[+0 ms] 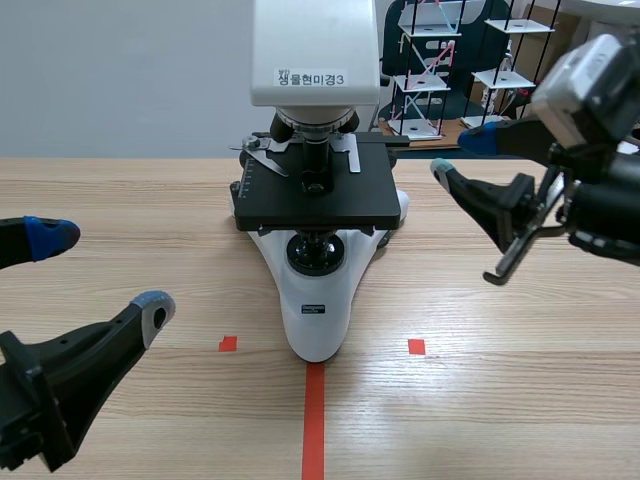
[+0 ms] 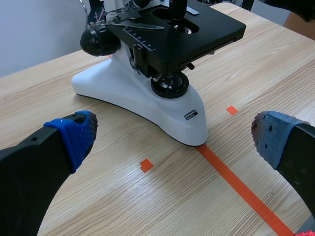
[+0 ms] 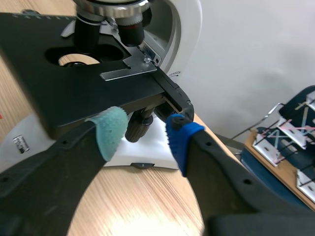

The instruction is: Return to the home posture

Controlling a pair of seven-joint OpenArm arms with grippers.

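1. Black two-fingered left gripper (image 1: 100, 272) hangs low over the near left of the light wooden table (image 1: 500, 400), fingers spread wide, holding nothing.
2. Black right gripper (image 1: 460, 155) sits raised just beside the black stage (image 1: 355, 200) of the white-and-black microscope (image 1: 315, 300), fingers apart, clasping nothing.
3. The microscope stands mid-table, at the far end of the orange-red tape line (image 1: 314, 420).

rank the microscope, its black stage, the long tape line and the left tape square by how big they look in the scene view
1. microscope
2. black stage
3. long tape line, nearer the camera yet clearly smaller than the stage
4. left tape square
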